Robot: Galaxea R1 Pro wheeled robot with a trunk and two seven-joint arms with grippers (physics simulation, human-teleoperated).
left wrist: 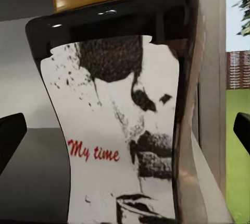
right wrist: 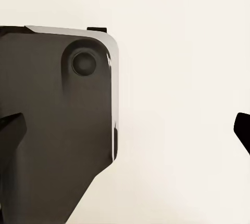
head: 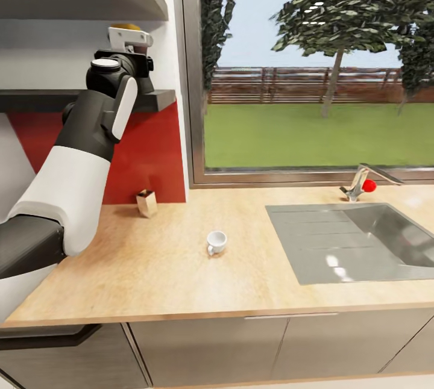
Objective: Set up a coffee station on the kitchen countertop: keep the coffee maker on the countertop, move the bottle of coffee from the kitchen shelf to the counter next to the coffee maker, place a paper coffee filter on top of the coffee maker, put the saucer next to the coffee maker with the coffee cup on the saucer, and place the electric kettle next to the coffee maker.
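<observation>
— What's nearest to you?

— On the tabletop [head: 181,268] just below me stands the coffee cup [head: 216,242], alone on the bare wood, no saucer under it. Farther back, by the red wall, is a small tan box [head: 146,203]. To the side, the steel sink [head: 361,244] and its tap [head: 361,181].

— And your arms?

— My left arm reaches up to the kitchen shelf [head: 90,100], beside the window frame. My left pincer [left wrist: 125,135] is spread wide: one dark fingertip [left wrist: 10,138] shows at each edge of the wrist view, and the bottle of coffee [left wrist: 122,130] stands between them, touched by neither. From the head view I catch only its yellow cap [head: 128,27] above the wrist.

— Your right pincer [right wrist: 130,130]?

— Apart as well, holding nothing, with a dark panel of my own body and a pale surface behind it.

— Which step is this?

— I judge it the fetching of the bottle: lined up, not yet grasped. Next I should ease in until the fingers flank the waisted body, close firmly, lift it off the shelf and bring it down to the tabletop.

— Anything legible?

— The white label carries a black ink-sketch face and, in red script, "My time".
</observation>
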